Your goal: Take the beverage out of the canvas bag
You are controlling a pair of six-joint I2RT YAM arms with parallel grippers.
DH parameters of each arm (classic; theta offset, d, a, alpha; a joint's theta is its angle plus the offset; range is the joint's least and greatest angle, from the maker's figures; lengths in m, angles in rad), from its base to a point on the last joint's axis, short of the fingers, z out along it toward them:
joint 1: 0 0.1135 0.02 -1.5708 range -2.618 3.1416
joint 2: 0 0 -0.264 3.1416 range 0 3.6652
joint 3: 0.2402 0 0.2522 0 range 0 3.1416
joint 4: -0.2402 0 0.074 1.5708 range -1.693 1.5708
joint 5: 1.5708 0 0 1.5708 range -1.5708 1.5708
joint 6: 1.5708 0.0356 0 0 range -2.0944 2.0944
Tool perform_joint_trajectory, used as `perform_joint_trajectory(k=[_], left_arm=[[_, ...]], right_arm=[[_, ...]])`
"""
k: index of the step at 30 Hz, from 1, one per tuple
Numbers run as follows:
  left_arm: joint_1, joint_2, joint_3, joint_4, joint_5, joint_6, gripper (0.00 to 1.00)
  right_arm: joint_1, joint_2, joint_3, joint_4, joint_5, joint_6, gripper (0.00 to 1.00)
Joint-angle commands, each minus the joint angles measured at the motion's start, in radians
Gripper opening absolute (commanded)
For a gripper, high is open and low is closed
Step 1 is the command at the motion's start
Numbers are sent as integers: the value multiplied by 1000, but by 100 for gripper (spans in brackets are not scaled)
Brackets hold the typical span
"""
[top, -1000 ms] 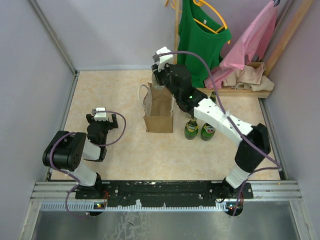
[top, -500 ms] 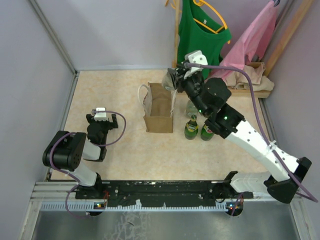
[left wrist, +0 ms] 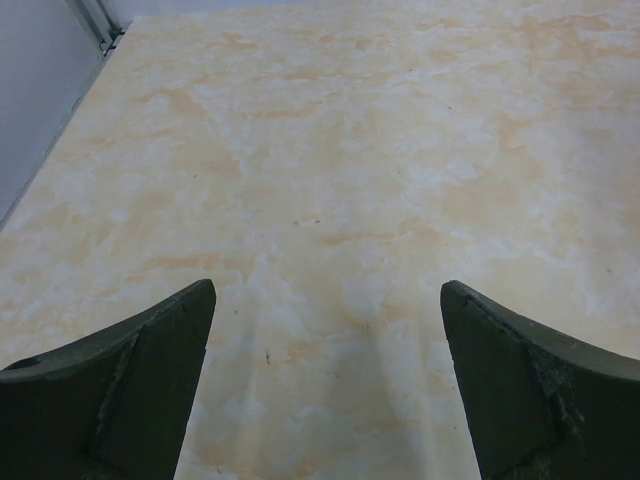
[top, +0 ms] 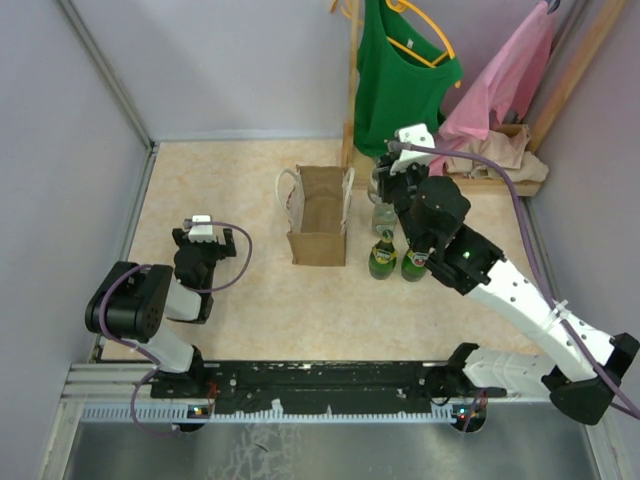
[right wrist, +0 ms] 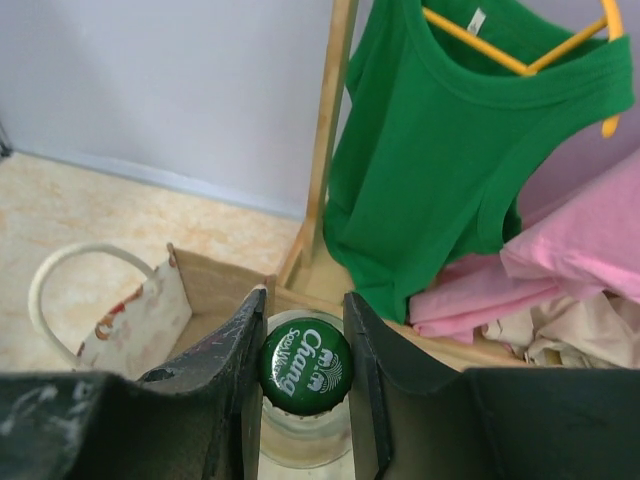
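Observation:
The canvas bag [top: 320,215] stands open and upright at mid table, tan with white handles; it also shows in the right wrist view [right wrist: 215,290]. My right gripper [top: 386,182] is just right of the bag, outside it. It is shut [right wrist: 305,320] on the neck of a clear glass bottle [top: 383,217] with a green Chang cap [right wrist: 306,365]. The bottle hangs upright. My left gripper [top: 203,240] rests open and empty at the left, low over bare table [left wrist: 328,300].
Two green bottles [top: 383,258] [top: 415,262] stand right of the bag, just in front of the held bottle. A wooden rack [top: 352,80] at the back right carries a green shirt [right wrist: 450,150] and a pink garment [right wrist: 590,240]. Grey walls enclose the table.
My right arm has swung right, carrying the clear bottle from over the bag's opening to a spot beside the bag's right wall. The left arm has not moved.

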Motion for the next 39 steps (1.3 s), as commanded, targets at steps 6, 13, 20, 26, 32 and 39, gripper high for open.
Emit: perform_joint_trajectory(k=[6, 13, 20, 26, 32, 39], left_arm=[[5, -1, 12, 12, 10, -8, 100], [5, -1, 12, 13, 10, -8, 100], [5, -1, 12, 13, 10, -8, 100], [5, -1, 12, 13, 10, -9, 100], [5, -1, 12, 12, 10, -8, 100], [4, 0, 12, 12, 10, -8, 100]], right_arm=[[8, 73, -7, 238, 37, -49, 0], [-8, 183, 3, 252, 17, -33, 0], [-65, 246, -32, 249, -41, 49, 0], [-102, 284, -79, 273, -104, 115, 0], [-116, 327, -110, 325, -164, 159, 0], [-119, 380, -104, 355, -243, 204, 0]])
